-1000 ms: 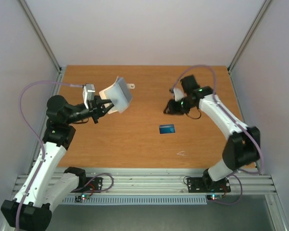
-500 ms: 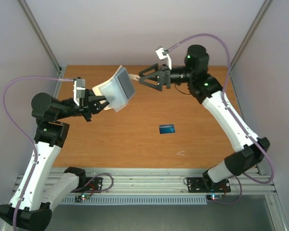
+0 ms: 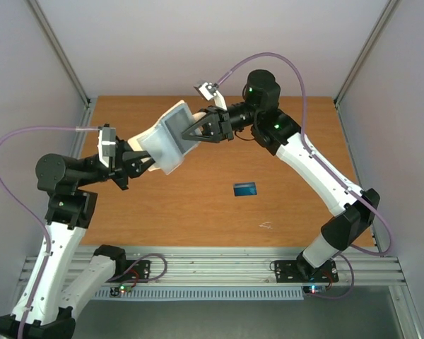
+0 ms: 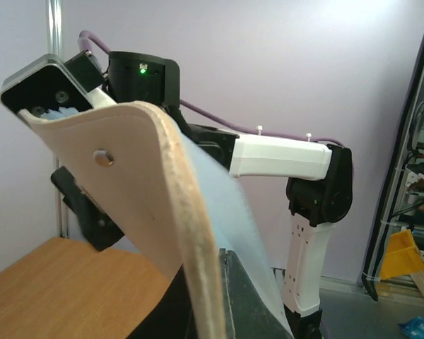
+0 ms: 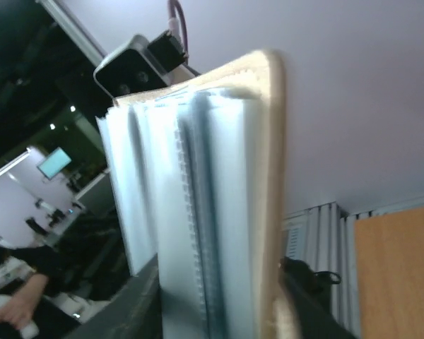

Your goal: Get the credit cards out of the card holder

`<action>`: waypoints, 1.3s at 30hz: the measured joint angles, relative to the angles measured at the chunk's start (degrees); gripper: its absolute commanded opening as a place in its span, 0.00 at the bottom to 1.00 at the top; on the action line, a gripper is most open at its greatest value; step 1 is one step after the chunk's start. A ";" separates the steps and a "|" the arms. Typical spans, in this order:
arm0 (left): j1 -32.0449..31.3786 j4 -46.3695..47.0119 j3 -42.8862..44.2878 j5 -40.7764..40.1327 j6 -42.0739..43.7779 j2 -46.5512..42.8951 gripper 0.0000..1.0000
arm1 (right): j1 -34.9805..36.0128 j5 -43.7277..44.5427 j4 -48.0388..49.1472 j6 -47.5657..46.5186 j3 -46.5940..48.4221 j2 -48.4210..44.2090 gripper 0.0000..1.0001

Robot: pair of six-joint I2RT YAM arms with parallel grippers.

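The card holder, pale grey-blue with a beige rim, hangs tilted in the air above the table's far left. A dark rectangle shows on its upper face. My left gripper is shut on its lower edge, and the beige outer side curves up from between my fingers. My right gripper has its jaws over the opposite edge. In the right wrist view the layered pale panels fill the gap between both fingers. One bright blue credit card lies flat on the table. Other cards are hidden.
The wooden table is walled by pale panels and metal corner posts. A tiny white scrap lies near the front edge. My right arm stretches across the middle at holder height.
My right gripper rose from the table's right side, swung left with wide jaws, and is closing over the holder's edge. My left arm drew the holder slightly left and nearer.
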 measured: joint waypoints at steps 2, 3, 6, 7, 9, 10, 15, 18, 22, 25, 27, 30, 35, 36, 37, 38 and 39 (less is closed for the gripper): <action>-0.07 0.26 -0.94 -0.52 -0.76 -0.37 0.00 | -0.11 0.28 -1.40 -1.01 -0.07 -0.37 0.02; -0.04 0.22 -1.42 -0.90 -1.01 -0.44 0.00 | -0.13 0.39 -2.60 -1.70 -0.02 -0.63 0.01; -0.04 0.17 -2.32 -1.77 -1.49 -0.81 0.44 | -0.26 2.14 -8.44 -5.42 0.74 -1.81 0.01; -0.07 0.02 -2.56 -2.16 -1.33 -0.98 0.57 | -0.28 2.97 -10.56 -6.84 1.07 -2.16 0.01; -0.07 -0.63 -3.15 -2.73 -1.25 -1.44 0.73 | -0.17 5.90 -17.29 -11.06 2.58 -3.10 0.01; -0.07 -0.90 -3.69 -2.93 -1.22 -1.73 0.77 | -0.17 8.37 -21.35 -13.73 3.87 -3.58 0.01; -0.17 -3.13 -7.34 -5.05 -0.92 -2.64 0.92 | 0.59 21.51 -36.20 -23.89 11.23 -5.27 0.01; -0.26 -4.24 -7.74 -8.02 -2.43 -2.05 0.94 | 3.69 28.59 -41.86 -29.18 15.10 -5.60 0.01; -0.39 -3.98 -7.67 -9.66 -5.03 -0.81 0.93 | 7.82 34.80 -46.42 -34.05 16.70 -5.55 0.01; -0.72 -3.89 -7.67 -9.84 -5.90 -0.68 0.89 | 8.20 37.40 -48.63 -36.00 16.79 -5.14 0.01; -0.94 -3.72 -7.67 -9.81 -6.23 -0.68 0.93 | 8.22 38.88 -49.53 -36.85 16.87 -4.59 0.01; -1.27 -3.41 -7.67 -9.18 -6.73 -0.68 0.94 | 8.26 41.57 -51.06 -37.81 17.11 -4.07 0.01; -2.08 -3.52 -7.61 -10.05 -7.04 -0.50 0.48 | 8.46 44.00 -51.80 -38.36 19.45 -3.43 0.01; -2.21 -3.58 -7.54 -10.56 -7.48 -0.35 0.36 | 8.59 43.80 -51.74 -38.60 20.09 -3.21 0.01; -2.23 -3.52 -7.43 -11.58 -7.17 0.00 0.25 | 8.79 43.56 -51.74 -38.86 20.59 -2.95 0.04; -2.23 -3.58 -7.34 -12.13 -7.48 0.09 0.14 | 8.98 43.21 -51.65 -39.06 20.81 -2.80 0.10; -2.23 -3.61 -7.32 -12.63 -7.63 0.39 0.03 | 9.11 42.86 -51.67 -39.34 20.96 -2.60 0.22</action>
